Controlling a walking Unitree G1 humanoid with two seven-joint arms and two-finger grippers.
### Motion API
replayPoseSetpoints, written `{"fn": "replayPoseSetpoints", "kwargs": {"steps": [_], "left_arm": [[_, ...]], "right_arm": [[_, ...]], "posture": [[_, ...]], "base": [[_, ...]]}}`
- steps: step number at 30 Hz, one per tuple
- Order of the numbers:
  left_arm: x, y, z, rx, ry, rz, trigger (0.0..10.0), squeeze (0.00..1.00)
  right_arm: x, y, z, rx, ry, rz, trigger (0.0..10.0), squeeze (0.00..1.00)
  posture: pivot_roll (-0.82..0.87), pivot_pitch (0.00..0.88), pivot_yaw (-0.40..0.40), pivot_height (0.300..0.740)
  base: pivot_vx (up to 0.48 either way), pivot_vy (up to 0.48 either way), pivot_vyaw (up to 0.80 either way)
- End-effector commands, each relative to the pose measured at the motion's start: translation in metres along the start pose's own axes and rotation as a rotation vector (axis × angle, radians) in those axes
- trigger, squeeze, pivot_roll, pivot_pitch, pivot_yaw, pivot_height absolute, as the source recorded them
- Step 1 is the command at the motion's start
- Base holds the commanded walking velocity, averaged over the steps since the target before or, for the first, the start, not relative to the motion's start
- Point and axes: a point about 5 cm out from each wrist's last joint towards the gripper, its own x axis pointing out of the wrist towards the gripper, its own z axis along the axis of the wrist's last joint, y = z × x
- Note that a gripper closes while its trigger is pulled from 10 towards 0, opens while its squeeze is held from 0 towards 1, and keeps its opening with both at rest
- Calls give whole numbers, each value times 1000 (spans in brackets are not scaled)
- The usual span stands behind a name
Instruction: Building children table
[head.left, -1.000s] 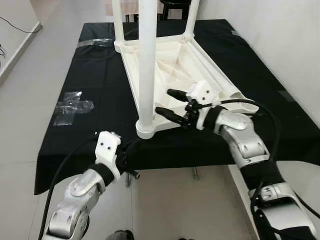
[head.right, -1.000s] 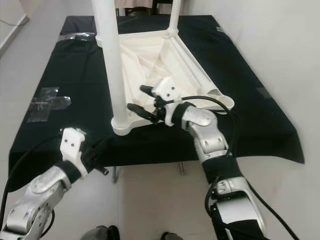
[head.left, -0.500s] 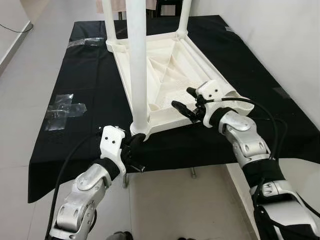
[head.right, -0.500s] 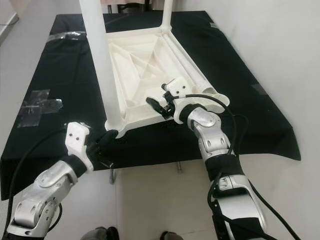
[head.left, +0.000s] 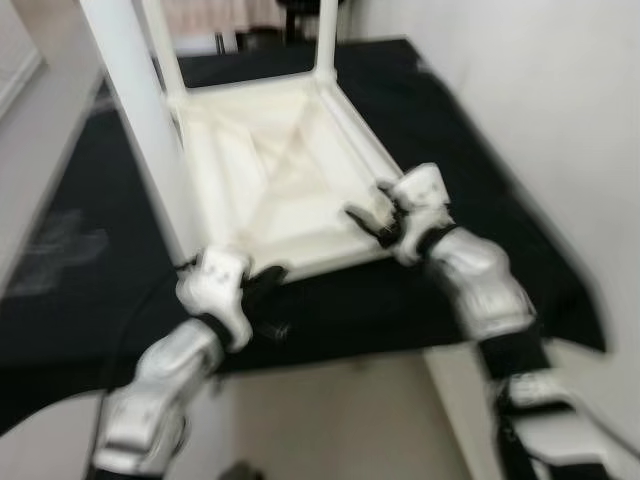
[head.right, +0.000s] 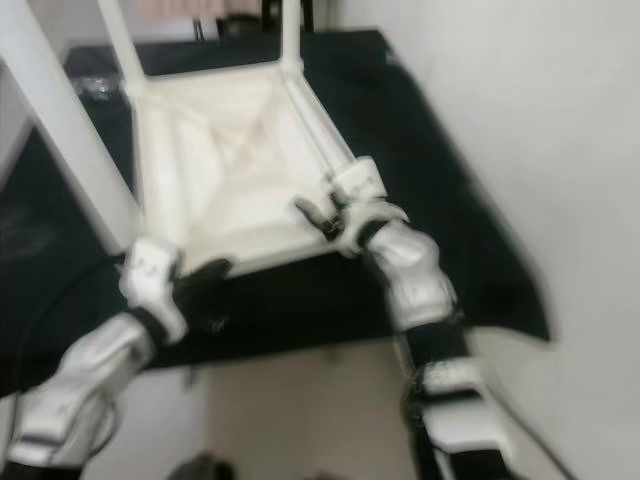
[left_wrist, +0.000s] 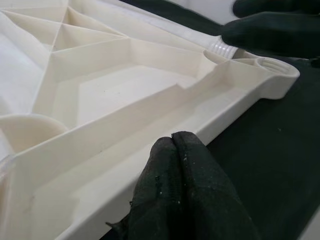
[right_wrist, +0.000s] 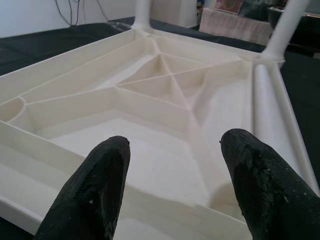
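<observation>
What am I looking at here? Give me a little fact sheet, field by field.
Scene: white plastic tabletop lying upside down on a black cloth
Legs: three fitted legs stand up from its corners
Open socket: the corner nearest the right arm has no leg
Left gripper: fingers shut, at the near edge of the tabletop
Right gripper: fingers open, above the near edge
Picture quality: head views blurred

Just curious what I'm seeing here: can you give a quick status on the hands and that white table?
Left gripper shut, at tabletop near rim. Right gripper open over same rim. Three legs fitted; near-right socket empty.
</observation>
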Motion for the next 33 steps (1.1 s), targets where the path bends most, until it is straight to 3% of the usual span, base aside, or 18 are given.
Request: {"fn": "replayPoseSetpoints", "kwargs": {"steps": [1,6,13,22,23,33], "left_arm": [[1,1,0,25,-14,40,10000,0],[2,3,-1,38,-5,56,10000,0],[2,-2,-4,31,15,-2,10000,0],[2,-4,-6,25,25,-16,10000,0],[1,-4,-7,20,35,-25,10000,0],[1,-5,-8,21,42,-37,10000,0]], "right_arm": [[-3,1,-4,-31,19,23,10000,0],[-4,6,-5,-54,24,56,10000,0],[-7,15,-7,-64,55,175,10000,0],[-10,25,-22,-139,188,242,10000,0],[-9,26,-28,-178,276,240,10000,0],[-3,19,-28,-182,404,210,10000,0]], "posture": [[27,146,-22,740],[27,146,-21,740],[25,145,-18,740],[25,145,-12,740],[24,144,-9,740],[24,144,-5,740]], "base": [[0,0,800],[0,0,800],[0,0,800],[0,0,0],[0,0,0],[0,0,0]]}}
